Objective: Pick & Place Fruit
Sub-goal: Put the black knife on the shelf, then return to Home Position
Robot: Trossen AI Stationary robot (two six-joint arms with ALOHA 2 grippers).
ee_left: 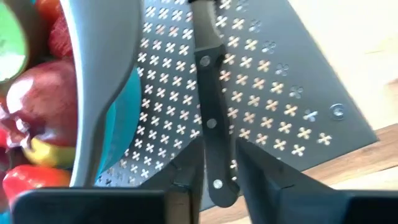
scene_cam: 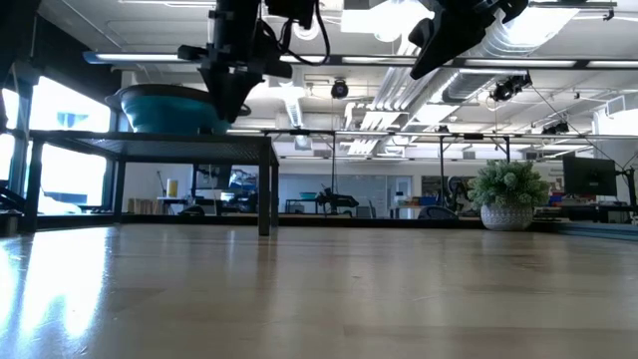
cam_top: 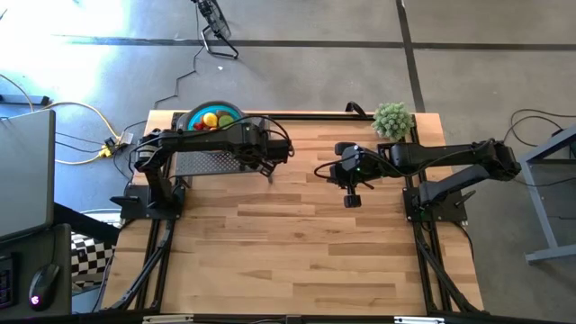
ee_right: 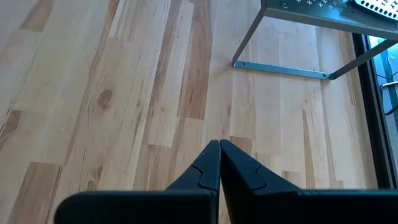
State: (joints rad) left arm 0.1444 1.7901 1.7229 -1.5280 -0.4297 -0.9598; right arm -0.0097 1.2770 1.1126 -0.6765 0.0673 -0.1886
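Fruit [ee_left: 43,112] lies heaped in the teal bowl [cam_top: 209,113] on the perforated rack [ee_left: 280,93]. Left gripper [ee_left: 214,177], over that rack, fingers around a black-handled knife [ee_left: 210,106]; whether clamped cannot be told. Right gripper [ee_right: 219,163], beyond the rack over bare table [cam_top: 297,252], fingers together.

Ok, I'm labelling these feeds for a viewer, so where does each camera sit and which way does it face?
High: overhead, straight down; both arms, teal bowl of fruit.
Low: tabletop height, level toward the room; arms enter from above, plant.
Left wrist: past the left pincer straddling a knife on the perforated rack.
Right wrist: down past the shut right pincer onto the wood table.
Shared: high and low both show the plant.
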